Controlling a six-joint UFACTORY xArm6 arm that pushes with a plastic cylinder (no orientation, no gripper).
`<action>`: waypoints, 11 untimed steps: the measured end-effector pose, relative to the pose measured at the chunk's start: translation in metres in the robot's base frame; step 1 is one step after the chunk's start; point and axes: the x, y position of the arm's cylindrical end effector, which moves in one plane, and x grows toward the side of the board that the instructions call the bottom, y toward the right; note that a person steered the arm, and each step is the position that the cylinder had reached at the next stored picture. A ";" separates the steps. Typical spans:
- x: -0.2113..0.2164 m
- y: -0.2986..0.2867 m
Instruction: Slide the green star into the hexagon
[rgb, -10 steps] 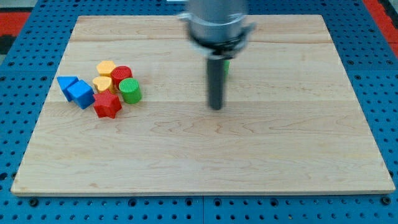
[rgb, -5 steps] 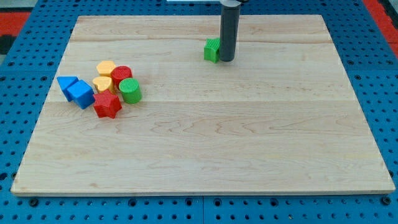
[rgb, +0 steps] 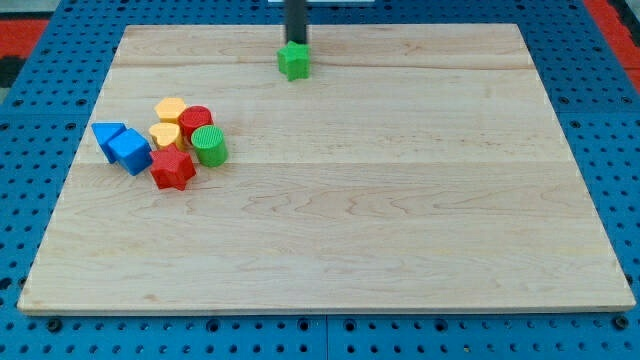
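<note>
Wood makes up the big pale board (rgb: 330, 220), with long grain lines running across it. My tip (rgb: 296, 44) is the bottom end of a smooth dark rod, and it sits right behind the small green star block (rgb: 294, 62), touching its far side near the view's top. I have no fingers to open or close, only this rod.

Well apart, at the view's left, more blocks huddle together: a yellow hexagon block (rgb: 171, 109), a red round block (rgb: 196, 120), a yellow heart block (rgb: 164, 134), a ridged green round block (rgb: 210, 145), a red star block (rgb: 173, 168), a blue cube block (rgb: 130, 151) and a blue triangle block (rgb: 106, 133). Blue pegboard (rgb: 40, 120) with little holes lies around the board.
</note>
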 end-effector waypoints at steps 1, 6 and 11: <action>0.020 0.029; 0.070 0.026; 0.103 -0.126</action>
